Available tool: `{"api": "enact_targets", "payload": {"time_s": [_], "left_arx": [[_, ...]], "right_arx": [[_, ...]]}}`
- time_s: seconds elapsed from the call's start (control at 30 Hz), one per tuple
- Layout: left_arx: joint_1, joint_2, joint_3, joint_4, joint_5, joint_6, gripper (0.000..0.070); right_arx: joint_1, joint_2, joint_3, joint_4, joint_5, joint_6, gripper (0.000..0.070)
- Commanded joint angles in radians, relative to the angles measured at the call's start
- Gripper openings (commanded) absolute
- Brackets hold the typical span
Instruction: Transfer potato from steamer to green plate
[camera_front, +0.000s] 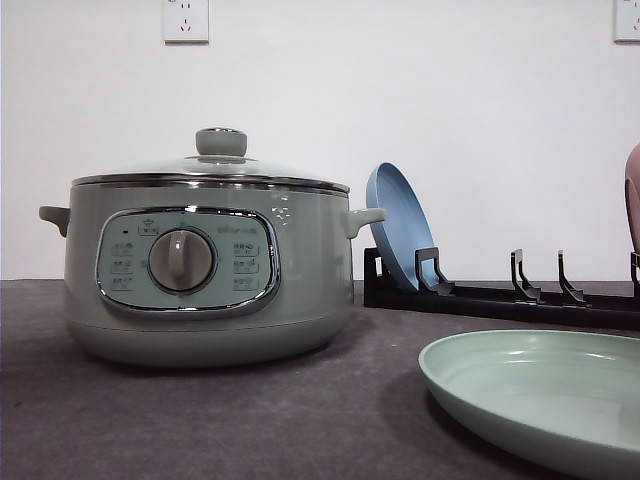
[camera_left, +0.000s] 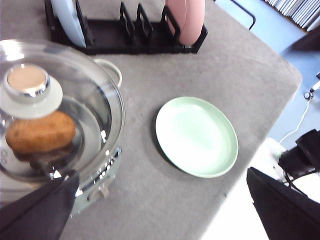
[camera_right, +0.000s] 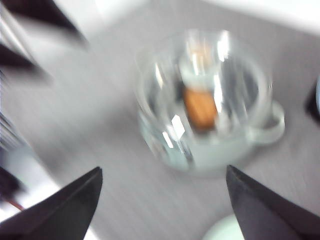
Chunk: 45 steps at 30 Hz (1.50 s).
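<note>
Orange-brown potato (camera_left: 41, 132) inside lidded sage-green steamer (camera_front: 200, 270), empty green plate (camera_left: 196, 136) flat beside it

Potato (camera_left: 40, 131) under steamer (camera_left: 97, 172) lid, apparently; green plate (camera_left: 196, 136) beside.

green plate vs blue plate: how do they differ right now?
Colour: the green plate is pale mint, the blue plate light blue. Pose: the green plate lies flat on the table, the blue plate stands on edge in the black rack. Both are round, shallow and empty.
</note>
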Motion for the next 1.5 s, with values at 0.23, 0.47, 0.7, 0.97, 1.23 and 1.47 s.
{"api": "enact_targets", "payload": {"time_s": [0.23,0.47,0.7,0.97,1.23,1.47], "left_arx": [[-0.006,0.009,0.021,0.025,0.003,0.006,0.0700],[-0.006,0.009,0.022,0.053,0.003,-0.035,0.0700],[-0.006,0.015,0.043,0.053,0.003,-0.064,0.0700],[-0.017,0.013,0.047,0.044,0.004,-0.070,0.0700],[-0.042,0.017,0.047,0.043,0.003,-0.088,0.0700],[-0.064,0.028,0.047,0.046,0.003,-0.112,0.0700]], "right_arx": [[-0.001,-0.069,0.179,-0.104,0.024,0.024,0.0498],[-0.012,-0.108,0.189,-0.247,0.152,-0.016,0.0498],[-0.028,-0.114,0.188,-0.326,0.181,-0.030,0.0497],[-0.028,-0.123,0.162,-0.358,0.184,-0.033,0.0496],[-0.057,-0.206,-0.073,-0.247,0.180,-0.007,0.0489],[-0.123,-0.256,-0.315,-0.028,-0.022,0.035,0.0467]]}}
